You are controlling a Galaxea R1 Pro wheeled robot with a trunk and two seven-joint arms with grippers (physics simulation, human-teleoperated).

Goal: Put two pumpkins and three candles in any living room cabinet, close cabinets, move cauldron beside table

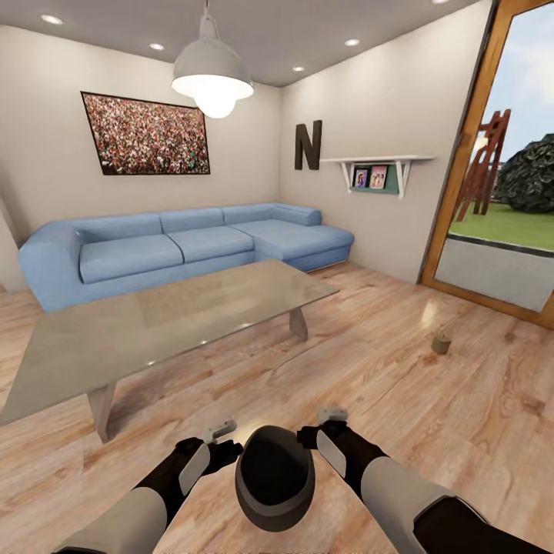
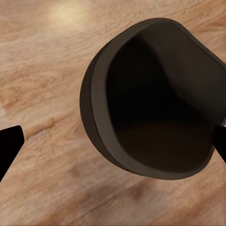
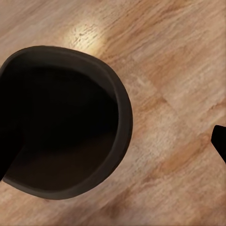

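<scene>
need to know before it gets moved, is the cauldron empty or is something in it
Empty as far as shows: the cauldron has a bare dark interior in both wrist views, though the deepest part in the right wrist view is too dark to tell.

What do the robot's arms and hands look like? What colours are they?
Each arm has a pale grey rounded sleeve, then a black wrist with a light grey panel. The left gripper and right gripper are black, with a small light grey piece beside each. In the wrist views the fingertips look black.

Blue sofa (image 1: 185,242) behind a glass-topped table (image 1: 154,319) (wood floor (image 1: 431,400) throughout), crowd picture (image 1: 145,135) above.
</scene>
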